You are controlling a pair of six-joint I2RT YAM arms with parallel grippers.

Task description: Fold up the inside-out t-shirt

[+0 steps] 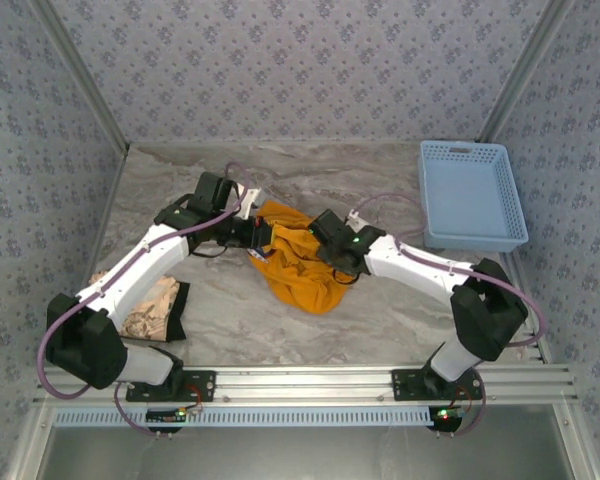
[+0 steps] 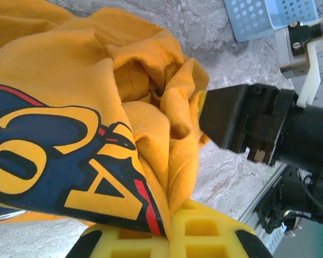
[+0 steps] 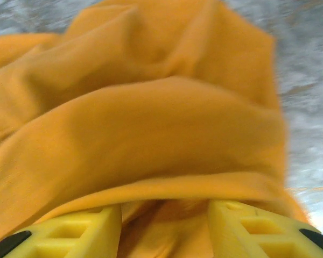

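Now the inside-out t-shirt (image 1: 300, 272) is pinched tight by the left gripper (image 2: 169, 236) and bunched just ahead of the right gripper (image 3: 164, 214), whose hold cannot be told.

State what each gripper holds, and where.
Left gripper pinches the t-shirt at a fold beside its print. Right gripper straddles its bunched fabric; grip cannot be told.

Grey marbled table (image 1: 380, 320), crumpled orange t-shirt (image 1: 300, 275) at centre, blue basket (image 1: 470, 195) far right, beige cloth (image 1: 155, 305) near left.
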